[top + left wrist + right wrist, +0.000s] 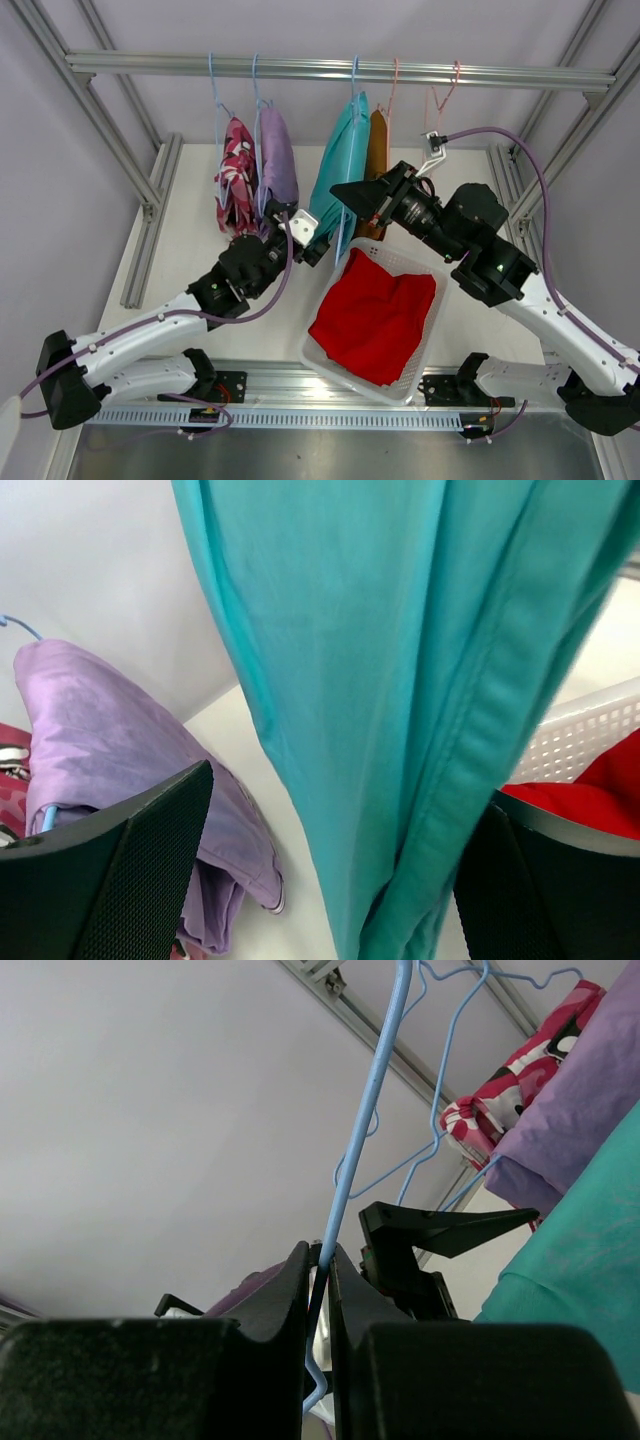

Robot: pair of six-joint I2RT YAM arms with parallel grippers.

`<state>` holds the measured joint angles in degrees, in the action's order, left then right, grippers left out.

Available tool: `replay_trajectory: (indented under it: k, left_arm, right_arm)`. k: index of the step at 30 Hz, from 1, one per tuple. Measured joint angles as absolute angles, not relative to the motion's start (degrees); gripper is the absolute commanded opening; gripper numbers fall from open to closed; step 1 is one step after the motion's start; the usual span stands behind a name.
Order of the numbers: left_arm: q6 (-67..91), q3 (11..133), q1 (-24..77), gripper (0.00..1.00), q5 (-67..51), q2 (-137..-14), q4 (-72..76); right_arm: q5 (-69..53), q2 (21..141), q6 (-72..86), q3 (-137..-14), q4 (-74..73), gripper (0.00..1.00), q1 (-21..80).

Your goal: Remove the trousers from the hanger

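Left wrist view: the teal trousers [400,680] hang in smooth folds between my left gripper's [330,880] wide-apart jaws. My right gripper [320,1290] pinches their blue hanger [365,1120], trousers just beside.

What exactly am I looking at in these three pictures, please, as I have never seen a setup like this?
This is a pair of robot arms bolted to a table, each ending in a two-finger gripper. The overhead picture looks down from behind them; the other two come from small cameras on each wrist.

A metal rail crosses the back, with trousers on wire hangers: camouflage trousers, lilac trousers, teal trousers and brown trousers. The red trousers already lie in a white basket on the table.

The right gripper is shut on the blue hanger that carries the teal pair. The left gripper is open, with the teal cloth hanging between its fingers, not yet pinched.
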<state>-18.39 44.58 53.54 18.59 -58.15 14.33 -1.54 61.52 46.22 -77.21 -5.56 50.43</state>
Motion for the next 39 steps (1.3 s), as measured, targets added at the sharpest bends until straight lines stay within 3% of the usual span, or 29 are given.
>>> replay_trajectory:
  k: [39]
  left_arm:
    - [-19.66,45.45,53.43,0.85,13.37,-61.41,4.47]
  right_arm:
    - [-5.13,64.40,45.47,-76.73,-6.33,0.00,46.96]
